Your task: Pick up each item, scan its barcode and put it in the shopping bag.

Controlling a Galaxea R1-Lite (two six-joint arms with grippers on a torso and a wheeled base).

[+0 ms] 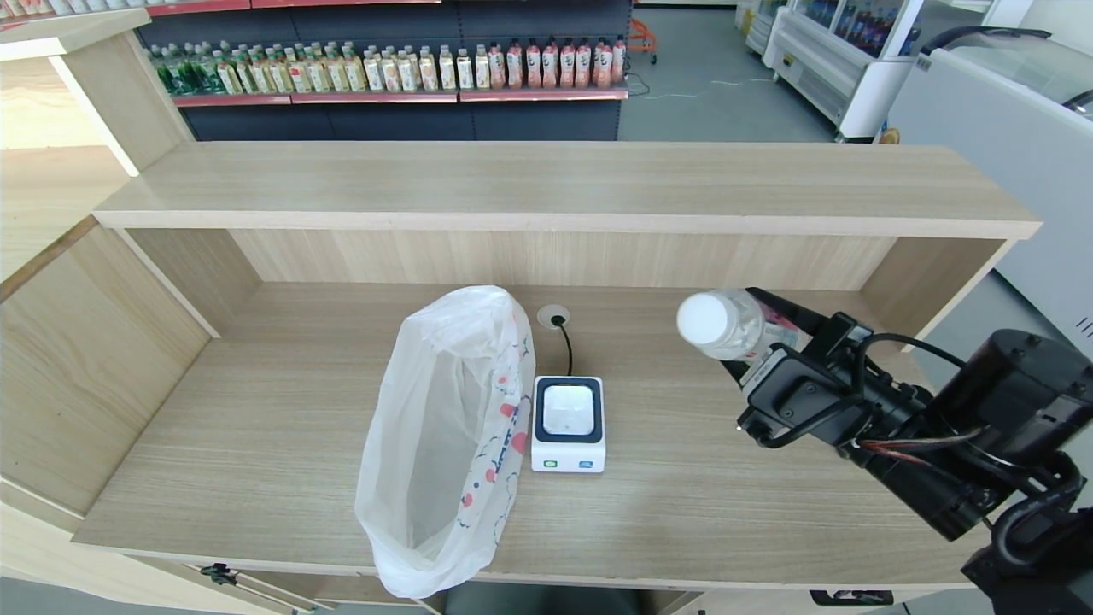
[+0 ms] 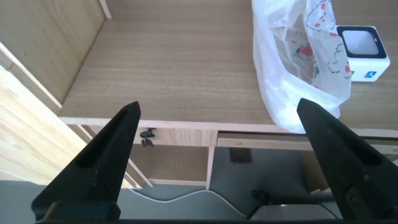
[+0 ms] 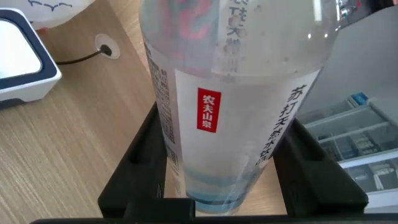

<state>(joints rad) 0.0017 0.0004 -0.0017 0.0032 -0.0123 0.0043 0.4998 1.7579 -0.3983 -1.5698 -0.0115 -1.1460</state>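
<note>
Two arms: the right end effector (image 1: 753, 343), raised over the counter's (image 1: 683, 487) right side, is clenched on a water bottle (image 1: 722, 325) right of the scanner (image 1: 568, 423); the left end effector (image 2: 219, 106) hangs released near the shopping bag (image 1: 444, 436).

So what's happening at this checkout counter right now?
The robot's right gripper has its fingers shut on a clear water bottle, held above the counter to the right of the scanner, not yet over it. The open shopping bag stands on the scanner's left. The left gripper is open, holding nothing, near the counter's front edge.
</note>
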